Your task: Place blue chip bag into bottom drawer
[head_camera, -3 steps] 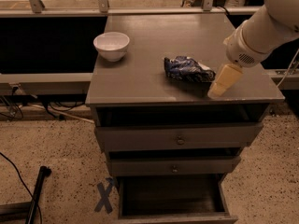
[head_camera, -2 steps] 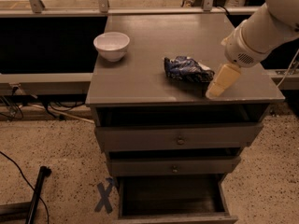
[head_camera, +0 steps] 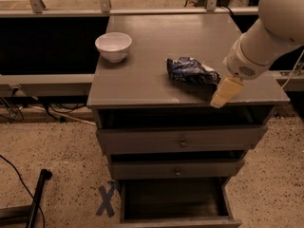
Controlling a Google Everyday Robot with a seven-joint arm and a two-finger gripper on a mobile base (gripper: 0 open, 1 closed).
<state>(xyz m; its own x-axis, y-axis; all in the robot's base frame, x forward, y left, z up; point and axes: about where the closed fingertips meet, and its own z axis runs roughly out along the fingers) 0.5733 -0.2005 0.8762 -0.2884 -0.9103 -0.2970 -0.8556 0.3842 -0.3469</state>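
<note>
Single arm [head_camera: 273, 25], white and thick, enters from top-R of view and angles down-L toward the front-R corner of the counter [head_camera: 142, 82]. Wrist [head_camera: 244, 63], w/ small grille, sits over the counter's R side, near the front edge. Gripper [head_camera: 222, 93], cream-coloured, points down-L, tip at the front edge, a bit in from the R corner. Contact w/ surface unclear.

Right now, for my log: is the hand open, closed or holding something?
The hand: open or closed cannot be told; it hangs beside the blue chip bag, which lies on the cabinet top.
</note>
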